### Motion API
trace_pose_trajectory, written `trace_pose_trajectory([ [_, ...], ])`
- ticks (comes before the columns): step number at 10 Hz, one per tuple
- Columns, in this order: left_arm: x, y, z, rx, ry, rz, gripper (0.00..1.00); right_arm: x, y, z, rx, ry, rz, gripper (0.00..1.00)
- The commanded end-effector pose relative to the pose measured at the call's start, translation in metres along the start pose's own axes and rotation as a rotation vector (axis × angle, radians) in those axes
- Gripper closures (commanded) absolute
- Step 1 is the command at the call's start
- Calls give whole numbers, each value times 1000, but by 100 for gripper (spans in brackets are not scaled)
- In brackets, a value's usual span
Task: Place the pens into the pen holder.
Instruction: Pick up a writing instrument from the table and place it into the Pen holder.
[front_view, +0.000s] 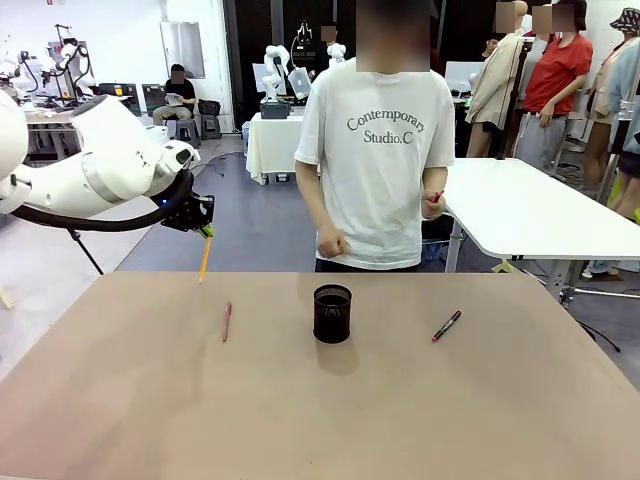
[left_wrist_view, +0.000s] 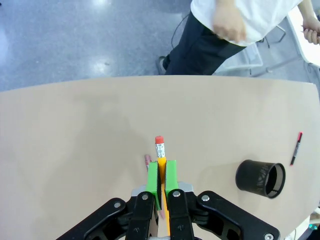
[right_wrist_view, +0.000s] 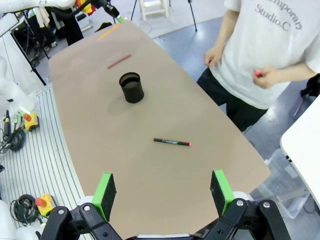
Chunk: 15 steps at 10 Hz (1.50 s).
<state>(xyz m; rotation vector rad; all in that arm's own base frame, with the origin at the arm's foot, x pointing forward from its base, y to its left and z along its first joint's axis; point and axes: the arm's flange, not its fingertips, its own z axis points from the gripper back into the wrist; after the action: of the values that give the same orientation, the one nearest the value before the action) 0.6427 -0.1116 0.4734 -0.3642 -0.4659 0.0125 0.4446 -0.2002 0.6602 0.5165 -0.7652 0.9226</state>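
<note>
Pens: the yellow one (front_view: 204, 262) hangs from my left gripper (front_view: 207, 231) in the upper left of the front view, near the table's (front_view: 140, 410) far edge. The green pads are pinched tight on its shaft, and its eraser end pokes out past them in the left wrist view. The brown pen (front_view: 227, 322) lies flat left of centre and the black pen (front_view: 447, 326) right of centre. The holder (front_view: 332, 313) stands upright between them, touching neither. My right gripper (right_wrist_view: 165, 187) sits at the bottom of its own view, jaws spread wide and holding nothing.
</note>
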Motion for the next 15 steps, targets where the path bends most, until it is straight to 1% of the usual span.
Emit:
trace_pose_trajectory([
  [1,-1,10,16,-22,-51,26,100,0,3,-1,0,-7,10,0],
  [8,-2,53,94,-36,-265,133,100,0,3,-1,0,-7,10,0],
  [12,-7,71,122,-45,-365,164,100,0,3,-1,0,-7,10,0],
  [13,-9,73,123,-47,-376,142,100,0,3,-1,0,-7,10,0],
  [14,5,64,120,-28,-337,177,100,0,3,-1,0,-7,10,0],
  [15,5,64,120,-28,-337,177,100,0,3,-1,0,-7,10,0],
])
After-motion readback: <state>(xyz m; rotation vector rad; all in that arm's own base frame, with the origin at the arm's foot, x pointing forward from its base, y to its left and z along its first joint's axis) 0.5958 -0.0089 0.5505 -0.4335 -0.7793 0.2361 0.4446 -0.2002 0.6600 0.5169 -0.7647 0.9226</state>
